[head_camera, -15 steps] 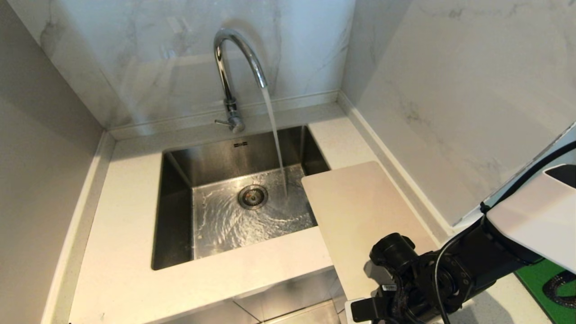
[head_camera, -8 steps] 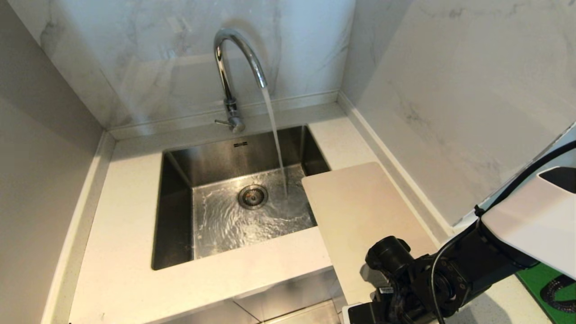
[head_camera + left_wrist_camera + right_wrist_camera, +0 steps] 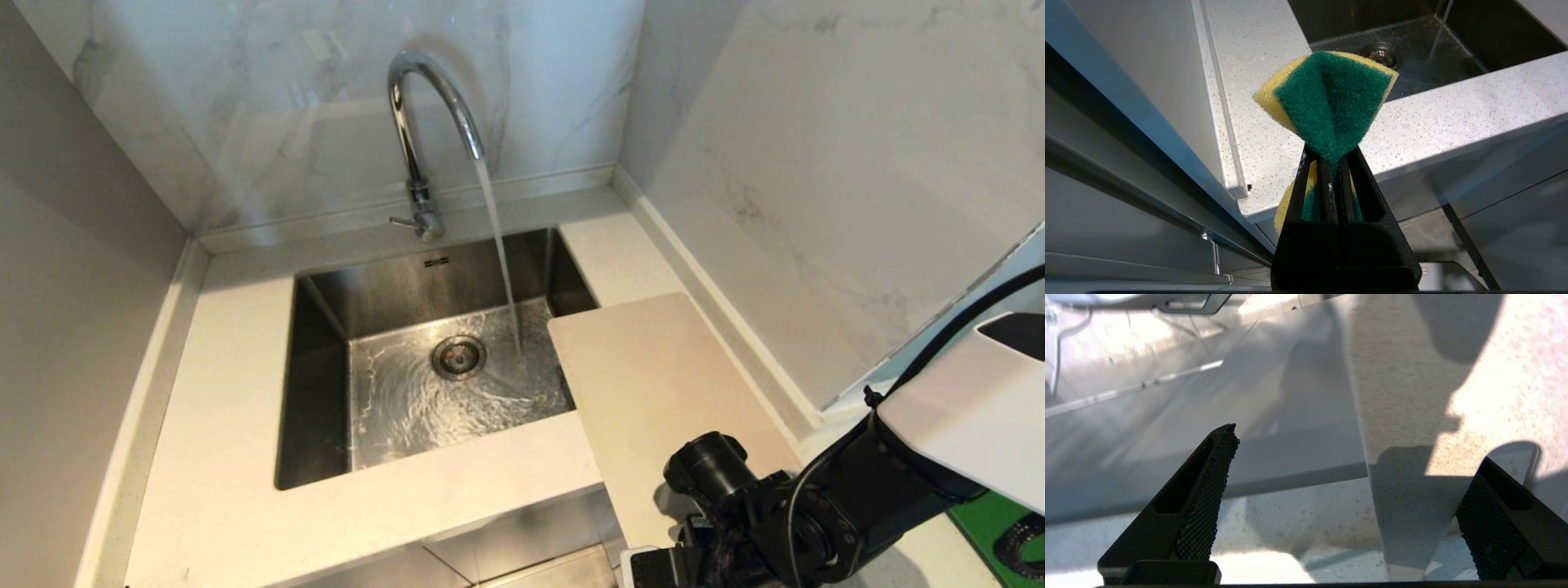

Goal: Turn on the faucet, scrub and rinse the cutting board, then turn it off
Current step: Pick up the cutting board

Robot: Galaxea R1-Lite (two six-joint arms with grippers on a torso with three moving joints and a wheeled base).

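Observation:
The chrome faucet (image 3: 424,122) stands behind the sink with water streaming from its spout; its small lever (image 3: 404,220) sticks out at the base. The cream cutting board (image 3: 653,392) lies flat on the counter to the right of the sink, its far corner reaching over the basin. My right gripper (image 3: 1357,446) is open at the board's near end, and the cutting board (image 3: 1404,375) runs between its fingers untouched. My left gripper (image 3: 1331,153), out of the head view, is shut on a green-and-yellow sponge (image 3: 1331,94) in front of the counter.
The steel sink (image 3: 318,392) has water swirling round its drain (image 3: 458,357). Marble walls close in the counter at the back and right. A green mat (image 3: 992,523) shows at the bottom right. Pale counter (image 3: 229,408) runs along the sink's left and front.
My right wrist has shifted slightly down and turned a little at the board's near end. The water keeps running and the board has not moved.

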